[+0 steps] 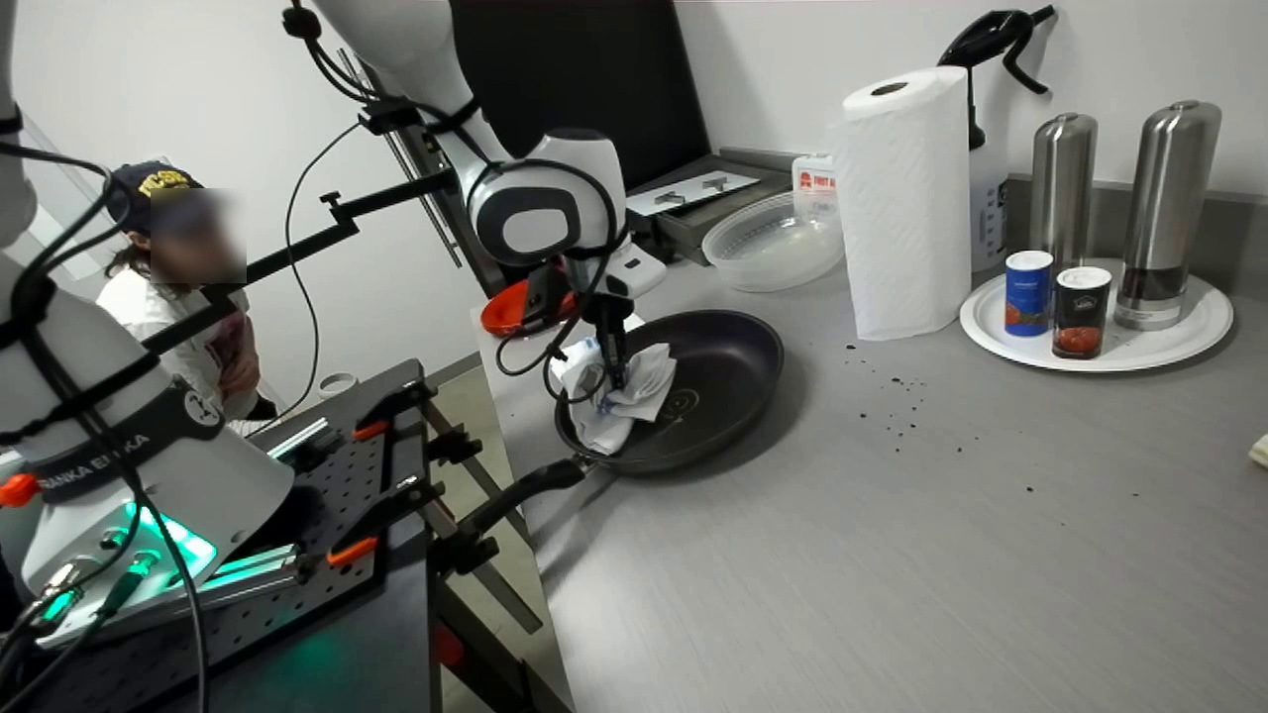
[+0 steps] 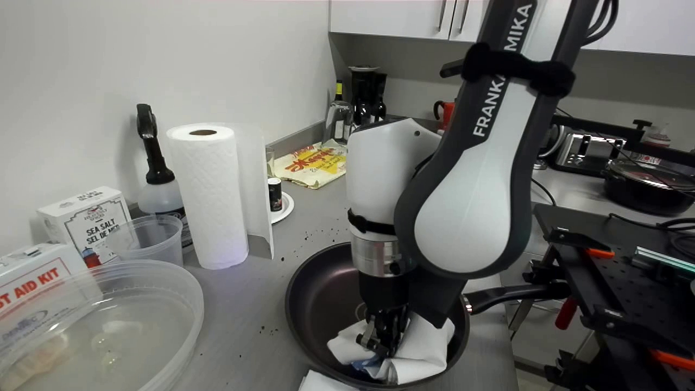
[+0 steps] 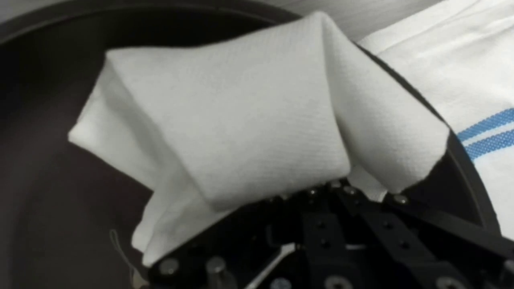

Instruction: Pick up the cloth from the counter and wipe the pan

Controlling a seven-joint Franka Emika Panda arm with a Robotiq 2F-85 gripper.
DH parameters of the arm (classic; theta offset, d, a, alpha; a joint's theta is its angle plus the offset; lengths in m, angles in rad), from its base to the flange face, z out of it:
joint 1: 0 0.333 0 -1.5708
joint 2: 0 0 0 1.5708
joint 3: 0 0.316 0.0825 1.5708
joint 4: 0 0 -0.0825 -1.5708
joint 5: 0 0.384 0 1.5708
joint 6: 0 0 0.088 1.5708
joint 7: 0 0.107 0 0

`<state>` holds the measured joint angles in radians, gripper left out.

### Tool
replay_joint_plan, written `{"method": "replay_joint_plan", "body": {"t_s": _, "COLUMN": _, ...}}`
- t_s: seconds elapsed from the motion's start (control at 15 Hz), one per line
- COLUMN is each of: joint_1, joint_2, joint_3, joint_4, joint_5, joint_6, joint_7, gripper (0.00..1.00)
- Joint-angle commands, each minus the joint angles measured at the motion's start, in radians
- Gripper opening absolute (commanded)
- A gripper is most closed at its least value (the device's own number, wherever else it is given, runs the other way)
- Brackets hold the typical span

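The dark round pan (image 1: 733, 386) sits on the grey counter (image 1: 892, 555), and it shows in the other views too (image 2: 320, 304) (image 3: 52, 180). Its black handle (image 1: 525, 495) points toward the robot base. The white cloth (image 1: 649, 376) is bunched inside the pan at one side, in both exterior views (image 2: 423, 347) and in the wrist view (image 3: 237, 120). My gripper (image 1: 616, 381) points down into the pan, its fingers close together and shut on the cloth (image 2: 383, 347); folds partly hide the tips (image 3: 329, 192). Blue-striped white fabric (image 3: 490, 92) lies outside the rim; I cannot tell whether it joins.
A paper towel roll (image 1: 906, 218) stands beyond the pan, near a white tray (image 1: 1209, 317) with shakers. A clear plastic tub (image 2: 179, 336) and a red dish (image 1: 505, 309) are nearby. Dark specks (image 1: 897, 381) lie on the counter. A person (image 1: 188, 287) sits behind the arm.
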<state>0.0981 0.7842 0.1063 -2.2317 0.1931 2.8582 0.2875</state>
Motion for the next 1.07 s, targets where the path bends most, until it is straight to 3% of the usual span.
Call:
{"method": "replay_joint_plan", "body": {"t_s": 0.0, "joint_1": 0.064, "joint_2": 0.036, "joint_3": -0.090, "joint_4": 0.010, "joint_5": -0.038, "joint_6": 0.017, "joint_7": -0.008, "gripper": 0.01}}
{"method": "replay_joint_plan", "body": {"t_s": 0.67, "joint_1": 0.199, "joint_2": 0.080, "joint_3": -0.393, "joint_4": 0.028, "joint_5": -0.212, "joint_6": 0.027, "joint_7": 0.028, "gripper": 0.01}}
{"method": "replay_joint_plan", "body": {"t_s": 1.0, "joint_1": 0.241, "joint_2": 0.113, "joint_3": -0.491, "joint_4": 0.045, "joint_5": -0.256, "joint_6": 0.040, "joint_7": 0.048, "gripper": 0.01}}
